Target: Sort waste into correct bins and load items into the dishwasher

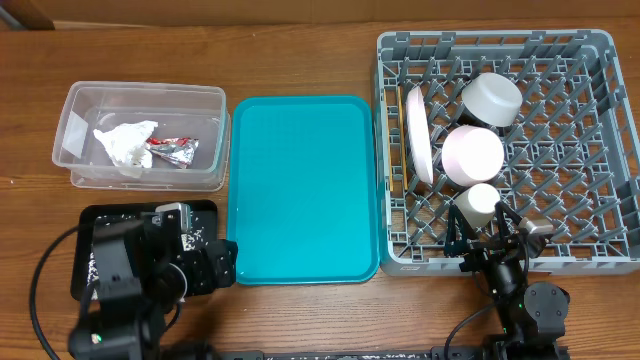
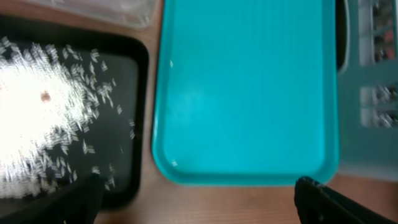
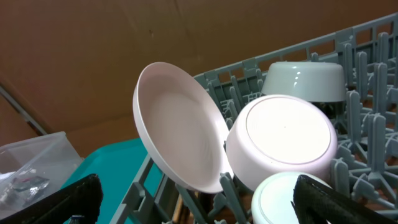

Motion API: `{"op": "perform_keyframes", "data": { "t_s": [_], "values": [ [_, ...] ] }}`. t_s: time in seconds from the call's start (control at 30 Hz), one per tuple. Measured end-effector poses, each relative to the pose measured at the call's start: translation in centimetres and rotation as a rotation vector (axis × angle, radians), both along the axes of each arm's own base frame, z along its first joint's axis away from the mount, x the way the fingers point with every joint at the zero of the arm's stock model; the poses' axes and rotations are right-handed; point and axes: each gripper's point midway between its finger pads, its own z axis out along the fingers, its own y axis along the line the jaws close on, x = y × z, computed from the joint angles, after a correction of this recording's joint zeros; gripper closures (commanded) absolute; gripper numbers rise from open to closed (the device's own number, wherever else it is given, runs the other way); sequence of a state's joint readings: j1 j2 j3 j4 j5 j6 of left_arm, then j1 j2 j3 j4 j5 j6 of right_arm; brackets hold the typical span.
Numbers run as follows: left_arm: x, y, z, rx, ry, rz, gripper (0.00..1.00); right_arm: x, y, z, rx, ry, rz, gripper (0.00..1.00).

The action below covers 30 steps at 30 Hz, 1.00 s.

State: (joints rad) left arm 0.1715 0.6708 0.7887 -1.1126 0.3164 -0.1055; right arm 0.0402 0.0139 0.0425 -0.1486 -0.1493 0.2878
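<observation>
The clear tub [image 1: 80, 105] holds the crumpled white napkin [image 1: 125, 143] and the red-and-silver foil wrapper [image 1: 175, 150]. The black tray [image 2: 140, 93] holds loose white rice [image 2: 43, 106]; it also shows in the overhead view [image 1: 85, 225], partly under my left arm. The grey dish rack [image 1: 600, 160] holds the pink plate [image 1: 419, 135] on edge, the white bowl [image 1: 490, 98], the pink bowl [image 1: 472, 156] and the cream cup [image 1: 480, 203]. My left gripper [image 1: 215, 265] is open and empty over the table by the black tray. My right gripper [image 1: 483, 232] is open and empty at the rack's front, next to the cup.
The teal serving tray [image 1: 300, 190] lies between the bins and the rack, with nothing on it. In the right wrist view the plate [image 3: 180, 137], pink bowl [image 3: 283, 140], white bowl [image 3: 305, 81] and cup [image 3: 280, 202] stand close among upright pegs.
</observation>
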Motion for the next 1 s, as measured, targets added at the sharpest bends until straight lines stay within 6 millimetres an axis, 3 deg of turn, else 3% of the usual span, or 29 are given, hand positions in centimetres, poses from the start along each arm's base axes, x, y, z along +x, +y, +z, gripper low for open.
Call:
{"op": "perform_keyframes", "data": {
  "t_s": [0.17,0.3,0.47,0.57,0.67,1.0],
  "values": [
    [4.1,1.0,1.1,0.049,-0.302,0.028,0.00,0.0,0.0,0.0,0.000,0.000,0.000,0.00],
    [6.7,1.4,4.2,0.029,-0.595,0.082,0.00,0.0,0.0,0.0,0.000,0.000,0.000,0.00],
    [7.3,0.6,8.4,-0.010,-0.934,0.072,0.00,0.0,0.0,0.0,0.000,0.000,0.000,0.00],
    [6.7,0.3,9.7,-0.020,-1.061,0.065,0.00,0.0,0.0,0.0,0.000,0.001,0.000,0.00],
    [6.3,0.3,9.1,-0.022,-1.099,0.076,0.00,0.0,0.0,0.0,0.000,0.000,0.000,0.00],
    [6.0,1.0,3.5,-0.012,-1.047,0.123,0.00,0.0,0.0,0.0,0.000,0.001,-0.001,0.00]
  ]
}}
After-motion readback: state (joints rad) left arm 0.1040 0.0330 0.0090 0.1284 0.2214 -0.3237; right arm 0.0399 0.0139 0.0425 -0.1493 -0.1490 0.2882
